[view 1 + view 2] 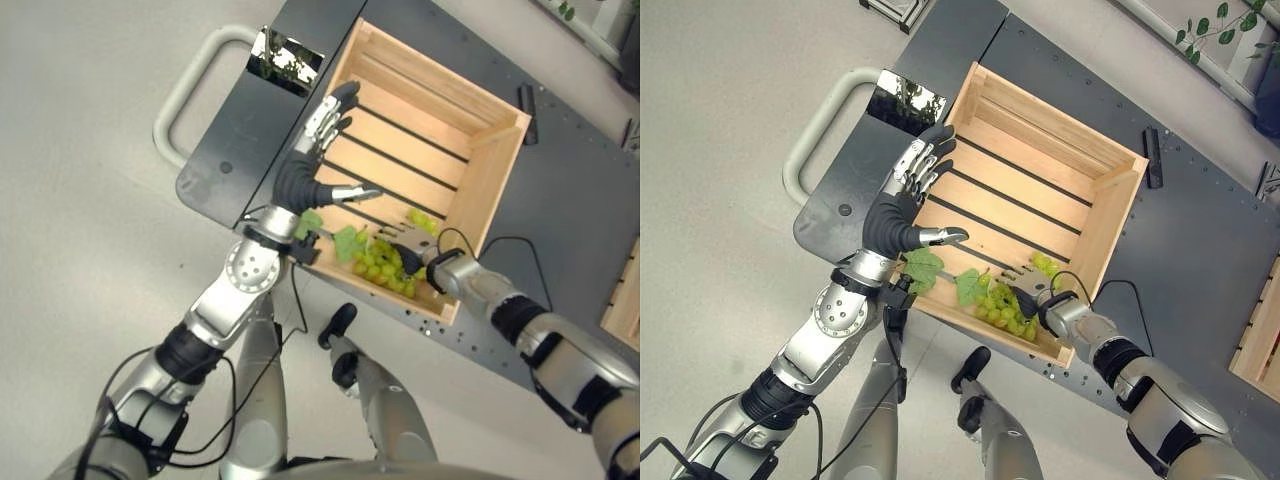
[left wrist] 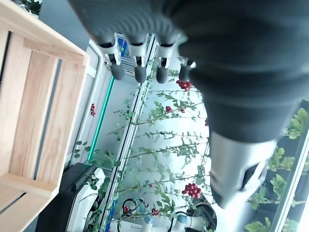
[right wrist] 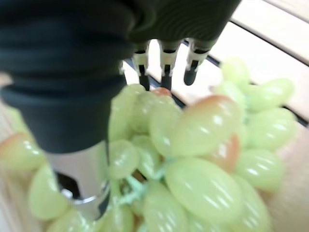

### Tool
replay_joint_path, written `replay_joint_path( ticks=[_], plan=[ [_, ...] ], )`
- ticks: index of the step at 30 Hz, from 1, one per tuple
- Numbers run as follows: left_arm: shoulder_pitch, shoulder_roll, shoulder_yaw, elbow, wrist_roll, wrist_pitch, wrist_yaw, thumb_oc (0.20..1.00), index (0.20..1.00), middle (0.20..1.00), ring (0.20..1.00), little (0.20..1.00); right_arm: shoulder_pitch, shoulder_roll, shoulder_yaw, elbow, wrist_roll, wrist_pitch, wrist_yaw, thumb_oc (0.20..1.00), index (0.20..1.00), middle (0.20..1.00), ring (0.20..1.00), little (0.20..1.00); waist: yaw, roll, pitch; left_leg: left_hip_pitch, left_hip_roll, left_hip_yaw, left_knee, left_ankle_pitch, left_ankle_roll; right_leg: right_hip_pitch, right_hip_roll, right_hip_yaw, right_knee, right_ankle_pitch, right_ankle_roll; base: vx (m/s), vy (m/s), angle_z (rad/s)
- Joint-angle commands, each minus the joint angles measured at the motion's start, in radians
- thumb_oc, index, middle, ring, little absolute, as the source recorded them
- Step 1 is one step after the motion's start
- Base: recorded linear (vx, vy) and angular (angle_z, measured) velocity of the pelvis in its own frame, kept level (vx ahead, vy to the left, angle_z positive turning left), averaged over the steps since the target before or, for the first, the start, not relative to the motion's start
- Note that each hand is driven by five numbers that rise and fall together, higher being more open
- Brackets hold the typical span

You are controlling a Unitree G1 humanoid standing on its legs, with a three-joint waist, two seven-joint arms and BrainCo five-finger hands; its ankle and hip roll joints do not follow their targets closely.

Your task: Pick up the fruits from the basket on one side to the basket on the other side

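A bunch of green grapes [image 1: 380, 268] with leaves [image 1: 923, 265] lies in the near corner of a slatted wooden crate [image 1: 500, 160] on a dark cart top. My right hand [image 1: 1025, 283] reaches into that corner from the right. It lies over the grapes [image 3: 193, 145] with its fingers [image 3: 164, 65] stretched out and the thumb beside the bunch. My left hand [image 1: 300, 180] hovers above the crate's left wall, open, fingers straight and pointing away from me, thumb out over the slats. Its wrist view shows the crate's rim [image 2: 38, 96].
The dark cart top [image 1: 560, 220] carries a grey loop handle [image 1: 185, 95] on its left end and a shiny panel [image 1: 285, 58]. A small black part [image 1: 527, 100] lies behind the crate. A second wooden crate [image 1: 1260, 340] shows at the right edge.
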Motion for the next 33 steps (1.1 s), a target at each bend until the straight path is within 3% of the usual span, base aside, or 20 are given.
replay_joint_path(
  ticks=[1,5,6,10,11,12,13,14,29,30,33],
  plan=[
    [-0.045,-0.019,0.017,-0.052,0.063,-0.028,-0.011,1.0,1.0,1.0,1.0,1.0,-0.011,-0.015,0.082,0.044,-0.096,0.013,0.068,1.0,1.0,1.0,1.0,1.0,-0.018,0.027,0.009,-0.009,0.041,0.015,0.093,-0.092,-0.044,0.03,-0.057,-0.006,-0.061,0.051,0.099,0.0,0.0,0.0],
    [-0.059,-0.023,0.009,-0.054,0.058,-0.024,-0.013,1.0,1.0,1.0,1.0,1.0,-0.026,0.002,0.117,0.107,-0.138,0.022,0.087,1.0,1.0,1.0,1.0,1.0,-0.017,0.036,0.009,-0.026,0.038,0.01,0.1,-0.092,-0.043,0.015,-0.059,-0.004,-0.052,0.047,0.097,0.01,-0.005,0.0],
    [-0.06,-0.025,0.008,-0.053,0.056,-0.023,-0.012,1.0,1.0,1.0,1.0,1.0,-0.024,0.005,0.122,0.125,-0.145,0.026,0.093,1.0,1.0,1.0,1.0,1.0,-0.018,0.038,0.009,-0.012,0.039,-0.002,0.1,-0.115,-0.051,0.025,-0.054,0.013,-0.049,0.028,0.104,0.05,-0.014,0.01],
    [-0.064,-0.029,0.004,-0.053,0.05,-0.02,-0.018,1.0,1.0,1.0,1.0,1.0,-0.033,0.02,0.136,0.184,-0.177,0.036,0.098,1.0,1.0,1.0,1.0,1.0,-0.015,0.044,0.009,-0.039,0.037,0.009,0.104,-0.092,-0.042,-0.001,-0.061,-0.005,-0.045,0.046,0.097,-0.01,0.008,0.02],
    [-0.065,-0.031,0.002,-0.052,0.046,-0.019,-0.018,1.0,1.0,1.0,1.0,1.0,-0.036,0.023,0.141,0.193,-0.184,0.037,0.095,1.0,1.0,1.0,1.0,1.0,-0.016,0.047,0.009,-0.026,0.039,-0.002,0.105,-0.113,-0.05,0.008,-0.055,0.012,-0.041,0.029,0.104,-0.07,0.031,-0.01],
    [-0.065,-0.033,0.002,-0.054,0.046,-0.018,-0.02,1.0,1.0,1.0,1.0,1.0,-0.038,0.024,0.141,0.205,-0.189,0.041,0.1,1.0,1.0,1.0,1.0,1.0,-0.014,0.047,0.009,-0.043,0.036,0.01,0.104,-0.092,-0.041,-0.007,-0.061,-0.005,-0.043,0.045,0.096,0.05,-0.015,-0.02],
    [-0.06,-0.033,0.002,-0.057,0.042,-0.015,-0.024,1.0,1.0,1.0,1.0,1.0,-0.046,0.032,0.146,0.228,-0.187,0.044,0.098,0.523,0.523,0.523,0.523,0.523,-0.011,0.051,0.009,-0.029,0.036,-0.001,0.102,-0.113,-0.048,0.003,-0.057,0.012,-0.039,0.028,0.104,0.0,0.0,0.0],
    [-0.061,-0.036,-0.003,-0.058,0.042,-0.013,-0.029,1.0,1.0,1.0,1.0,1.0,-0.05,0.048,0.156,0.249,-0.205,0.05,0.116,0.2,0.2,0.2,0.2,0.2,-0.009,0.054,0.009,-0.025,0.037,-0.001,0.103,-0.117,-0.049,0.006,-0.056,0.012,-0.037,0.025,0.104,0.07,-0.027,-0.01],
    [-0.056,-0.043,0.004,-0.06,0.032,-0.006,-0.034,1.0,1.0,1.0,1.0,1.0,-0.038,0.043,0.146,0.276,-0.236,0.065,0.107,0.2,0.2,0.2,0.2,0.2,-0.008,0.051,0.009,-0.007,0.034,-0.002,0.069,-0.103,-0.052,0.017,-0.052,0.006,-0.062,0.038,0.108,-0.01,0.0,0.01],
    [-0.057,-0.043,0.003,-0.062,0.03,-0.005,-0.035,1.0,1.0,1.0,1.0,1.0,-0.042,0.042,0.139,0.278,-0.235,0.069,0.101,0.2,0.2,0.2,0.2,0.2,-0.008,0.05,0.009,-0.025,0.031,0.009,0.068,-0.078,-0.041,0.0,-0.058,-0.009,-0.065,0.057,0.1,0.0,0.0,0.0],
    [-0.054,-0.044,0.004,-0.062,0.028,-0.004,-0.033,1.0,1.0,1.0,1.0,1.0,-0.04,0.042,0.134,0.282,-0.231,0.072,0.097,0.2,0.2,0.2,0.2,0.2,-0.01,0.052,0.009,-0.003,0.034,0.0,0.065,-0.102,-0.05,0.017,-0.052,0.009,-0.062,0.037,0.107,0.0,0.001,0.01]
  ],
)
